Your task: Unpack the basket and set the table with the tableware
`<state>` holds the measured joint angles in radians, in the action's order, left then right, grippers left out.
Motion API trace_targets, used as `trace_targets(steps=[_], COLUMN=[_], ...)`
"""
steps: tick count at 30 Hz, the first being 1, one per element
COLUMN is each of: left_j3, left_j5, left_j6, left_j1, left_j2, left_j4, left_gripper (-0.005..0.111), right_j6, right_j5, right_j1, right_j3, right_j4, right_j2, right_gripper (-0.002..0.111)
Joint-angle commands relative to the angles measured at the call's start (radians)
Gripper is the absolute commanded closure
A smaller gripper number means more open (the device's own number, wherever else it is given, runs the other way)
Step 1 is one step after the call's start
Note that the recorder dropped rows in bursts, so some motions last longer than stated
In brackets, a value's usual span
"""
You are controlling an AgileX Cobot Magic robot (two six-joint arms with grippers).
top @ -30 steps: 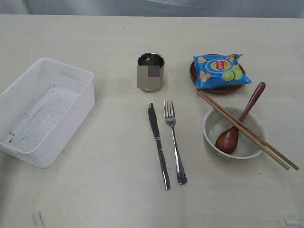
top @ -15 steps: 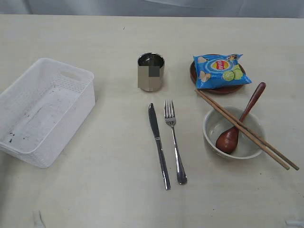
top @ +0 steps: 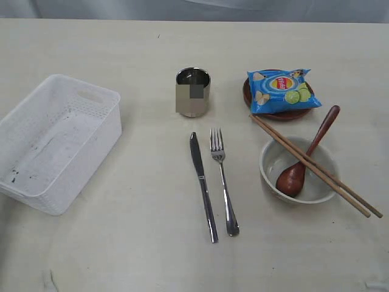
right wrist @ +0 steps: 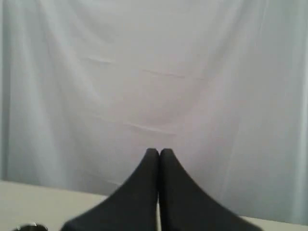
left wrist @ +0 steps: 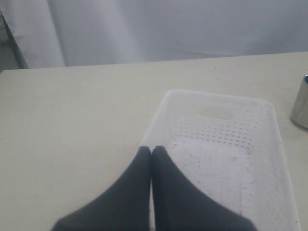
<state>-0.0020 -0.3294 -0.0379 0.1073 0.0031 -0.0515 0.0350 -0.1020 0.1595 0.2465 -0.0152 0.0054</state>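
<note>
Overhead, the exterior view takes in the whole counter (top: 140, 255). A white lattice basket (top: 94, 161) sits at the left, with only dark specks inside. A steel cup (top: 192, 92) stands at the centre, above a knife (top: 202, 185) and fork (top: 223, 182) lying side by side. At the right, a blue chip bag (top: 281, 90) lies on a brown plate (top: 246, 91). Near it, a wooden spoon (top: 293, 177) rests in a cream bowl (top: 265, 159), with chopsticks (top: 316, 167) laid across the rim. Only the wrist views show the arms' tips. The left pincer (left wrist: 151, 150) is pressed together and holds nothing, above the basket's near edge. The right pincer (right wrist: 159, 152) is likewise together, facing a pale curtain (right wrist: 154, 72).
</note>
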Motion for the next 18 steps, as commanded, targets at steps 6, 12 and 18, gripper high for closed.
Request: trace_targets(steps=[6,12,18], left_j3=[0.002,0.002,0.002], left_j5=[0.01,0.01,0.01], left_j6=[0.001,0.001,0.001], left_j1=[0.007,0.007,0.007], left_j2=[-0.003,-0.003,-0.003], left_j4=[0.002,0.002,0.002], left_gripper=[0.107,0.107,0.107], right_j6=[0.087,0.087,0.16], right_j5=[0.042,0.041,-0.007], right_j1=[-0.007,-0.007,-0.007], right_j3=[-0.205,-0.246,-0.246], right_j4=[-0.009,-0.009,-0.009], right_j2=[-0.005,-0.005,-0.005], right_gripper=[0.109,0.109,0.109])
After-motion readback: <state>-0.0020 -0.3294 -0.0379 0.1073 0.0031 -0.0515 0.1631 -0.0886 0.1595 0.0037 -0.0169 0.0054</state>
